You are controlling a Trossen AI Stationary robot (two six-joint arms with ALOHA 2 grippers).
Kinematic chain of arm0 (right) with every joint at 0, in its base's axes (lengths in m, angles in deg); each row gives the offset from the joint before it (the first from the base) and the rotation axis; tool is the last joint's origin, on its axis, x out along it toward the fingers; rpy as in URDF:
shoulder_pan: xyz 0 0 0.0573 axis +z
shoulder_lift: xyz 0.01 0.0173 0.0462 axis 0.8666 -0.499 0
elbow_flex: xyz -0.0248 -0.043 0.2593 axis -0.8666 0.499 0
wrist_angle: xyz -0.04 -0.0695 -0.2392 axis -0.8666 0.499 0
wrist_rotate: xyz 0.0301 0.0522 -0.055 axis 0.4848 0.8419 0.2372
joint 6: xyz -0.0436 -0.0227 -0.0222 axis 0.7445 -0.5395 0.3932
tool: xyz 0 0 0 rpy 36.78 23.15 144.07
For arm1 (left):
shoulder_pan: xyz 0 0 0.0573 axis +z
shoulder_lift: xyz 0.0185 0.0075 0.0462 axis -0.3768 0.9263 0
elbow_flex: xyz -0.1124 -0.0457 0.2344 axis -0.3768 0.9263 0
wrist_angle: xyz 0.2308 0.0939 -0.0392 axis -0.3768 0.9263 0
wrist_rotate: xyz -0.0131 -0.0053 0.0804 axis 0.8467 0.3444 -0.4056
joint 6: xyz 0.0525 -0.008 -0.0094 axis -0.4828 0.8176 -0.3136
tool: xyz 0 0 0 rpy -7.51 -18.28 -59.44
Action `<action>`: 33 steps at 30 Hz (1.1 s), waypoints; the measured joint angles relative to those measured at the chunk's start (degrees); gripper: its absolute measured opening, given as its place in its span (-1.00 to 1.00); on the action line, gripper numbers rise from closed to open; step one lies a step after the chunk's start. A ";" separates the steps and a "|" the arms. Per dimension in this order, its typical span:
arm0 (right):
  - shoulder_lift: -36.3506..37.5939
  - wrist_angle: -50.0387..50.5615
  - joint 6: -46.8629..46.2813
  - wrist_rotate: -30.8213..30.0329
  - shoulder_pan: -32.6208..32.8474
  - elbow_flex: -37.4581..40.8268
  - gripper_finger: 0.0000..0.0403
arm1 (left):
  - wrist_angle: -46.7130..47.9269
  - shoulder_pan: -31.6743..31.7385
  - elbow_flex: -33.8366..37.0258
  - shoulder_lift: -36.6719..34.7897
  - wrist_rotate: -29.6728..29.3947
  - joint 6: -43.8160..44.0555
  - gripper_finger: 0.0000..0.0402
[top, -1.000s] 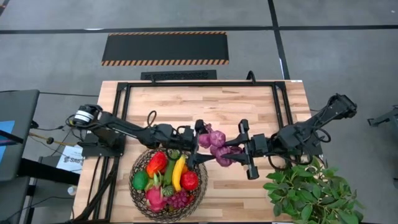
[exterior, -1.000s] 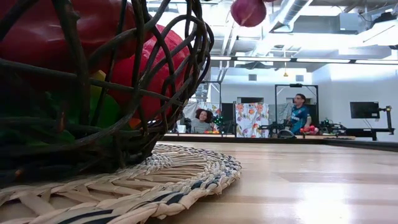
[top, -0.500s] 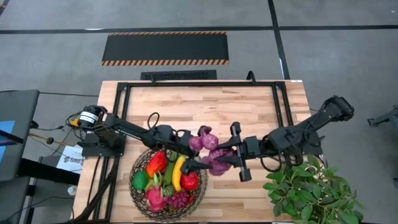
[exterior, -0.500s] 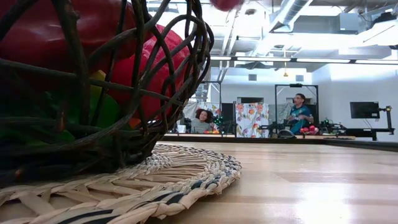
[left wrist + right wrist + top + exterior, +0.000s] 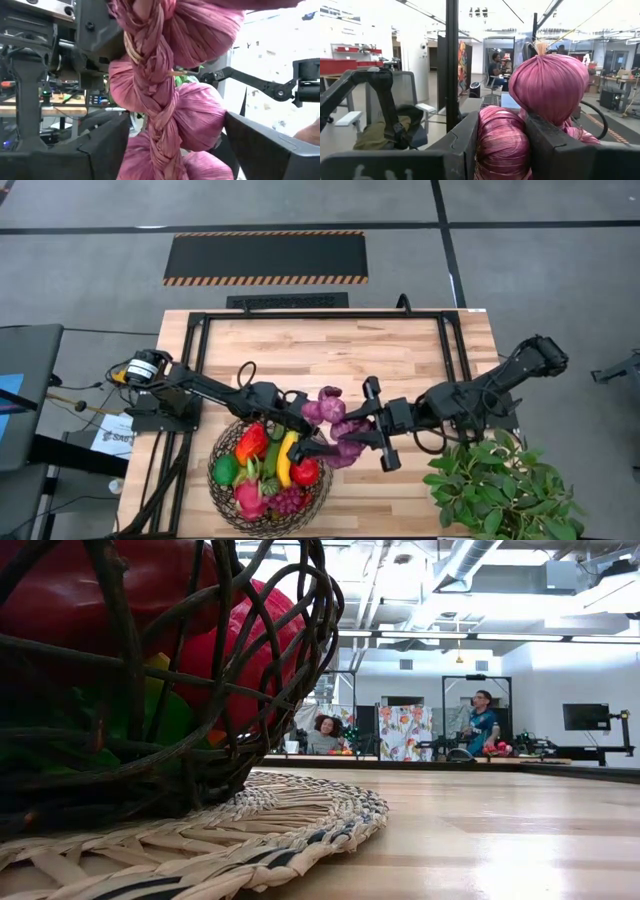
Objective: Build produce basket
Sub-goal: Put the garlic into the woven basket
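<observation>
A braid of pink-purple bulbs [image 5: 335,425] hangs in the air over the far right rim of the basket [image 5: 215,470]. The dark wire basket stands on a woven mat [image 5: 280,820] and holds a banana [image 5: 288,455], a red apple [image 5: 304,470], a red pepper [image 5: 252,442] and other produce. My right gripper [image 5: 352,428] reaches in from the right and is shut on the braid. My left gripper [image 5: 308,423] comes from the left. It is open wide, with one finger on each side of the braid [image 5: 165,110]. My right gripper [image 5: 502,150] pinches one bulb [image 5: 497,130] of the braid between its two fingers. It comes in level from the table's right side, and another bulb [image 5: 550,85] stands above the fingers. The braid is lifted clear of the table. My left gripper [image 5: 175,150] has the braid between its fingers, but I cannot tell whether they touch it.
A leafy green plant [image 5: 500,485] stands at the table's near right corner, close under my right arm. A black frame [image 5: 320,315] runs along the table's far and side edges. Bare wood lies on the far half of the table [image 5: 330,350]. People sit in the room behind [image 5: 325,732].
My right gripper has moved toward the table's left and carried the braid along. A bulb seen at the top of the low view has left that picture. My left gripper has moved slightly toward the table's near edge and stayed open.
</observation>
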 joint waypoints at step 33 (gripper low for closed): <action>4.67 4.18 -0.19 -0.02 0.75 0.02 -0.02 | 0.19 1.17 -0.20 -0.28 4.59 19.96 -0.74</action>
